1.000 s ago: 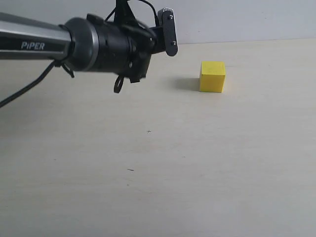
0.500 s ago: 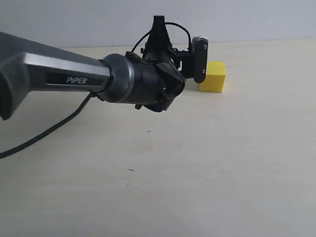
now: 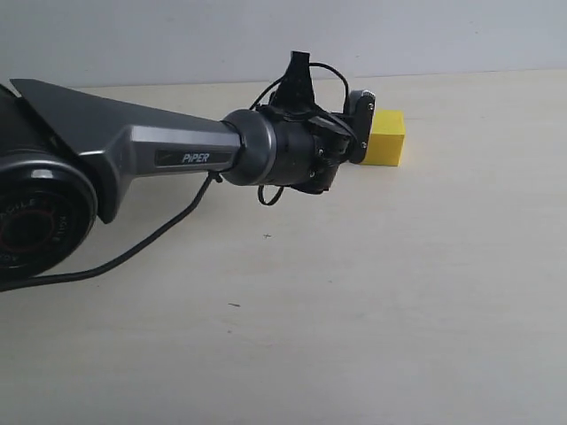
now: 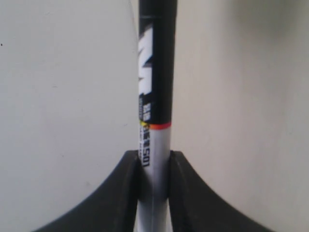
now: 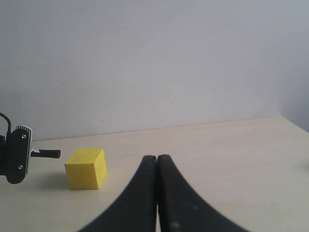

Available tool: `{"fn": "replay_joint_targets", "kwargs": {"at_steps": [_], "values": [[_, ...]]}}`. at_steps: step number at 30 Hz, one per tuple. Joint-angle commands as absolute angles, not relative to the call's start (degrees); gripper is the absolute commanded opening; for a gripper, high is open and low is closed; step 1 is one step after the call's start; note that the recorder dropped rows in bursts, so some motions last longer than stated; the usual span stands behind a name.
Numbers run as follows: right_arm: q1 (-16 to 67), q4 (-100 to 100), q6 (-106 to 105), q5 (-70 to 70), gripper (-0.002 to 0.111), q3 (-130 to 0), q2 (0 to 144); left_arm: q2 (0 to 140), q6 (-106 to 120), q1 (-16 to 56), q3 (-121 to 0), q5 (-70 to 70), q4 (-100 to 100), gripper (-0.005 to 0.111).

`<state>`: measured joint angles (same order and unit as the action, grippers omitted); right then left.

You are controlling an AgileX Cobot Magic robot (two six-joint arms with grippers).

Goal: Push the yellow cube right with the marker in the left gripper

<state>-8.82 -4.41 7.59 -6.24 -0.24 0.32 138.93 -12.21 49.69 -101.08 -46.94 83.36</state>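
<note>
- My left gripper [image 4: 154, 162] has its jaws drawn in narrow and clamped on the marker [image 4: 155, 96]. Both black fingers [image 4: 120, 193] press against the white barrel.
- The marker runs straight out from between those jaws. It is white at the grip, has a thin red band further along, and then turns black with white lettering.
- The yellow cube [image 3: 386, 137] sits on the table [image 3: 354, 310] just beyond the end of the left jaws, on their right side. In the exterior view the black wrist-camera housing [image 3: 359, 127] overlaps the cube's left edge.
- In the right wrist view the marker's black end [image 5: 47, 153] pokes out toward the cube [image 5: 86, 168], with a sliver of gap showing between them. I cannot tell whether the tip lines up with the cube in depth.
- My right gripper [image 5: 157, 162] has its jaws pressed together with nothing between them. It hangs high over the table, and the cube lies ahead of it and apart.
</note>
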Motion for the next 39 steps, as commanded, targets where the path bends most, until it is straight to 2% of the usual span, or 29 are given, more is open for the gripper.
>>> {"fn": "replay_joint_targets", "kwargs": {"at_steps": [1,12,23,39], "values": [[-8.98,-4.59,7.79,-6.16,0.000,0.00,0.00,138.62,-10.37,47.49,-101.40,-44.98,79.84,0.000],[-8.98,-4.59,7.79,-6.16,0.000,0.00,0.00,138.62,-6.62,46.22,-101.40,-34.03,76.25,0.000],[-8.98,-4.59,7.79,-6.16,0.000,0.00,0.00,138.62,-7.67,44.47,-101.40,-33.97,75.77,0.000],[-8.98,-4.59,7.79,-6.16,0.000,0.00,0.00,138.62,-5.43,45.83,-103.51,-29.76,70.77,0.000]]}}
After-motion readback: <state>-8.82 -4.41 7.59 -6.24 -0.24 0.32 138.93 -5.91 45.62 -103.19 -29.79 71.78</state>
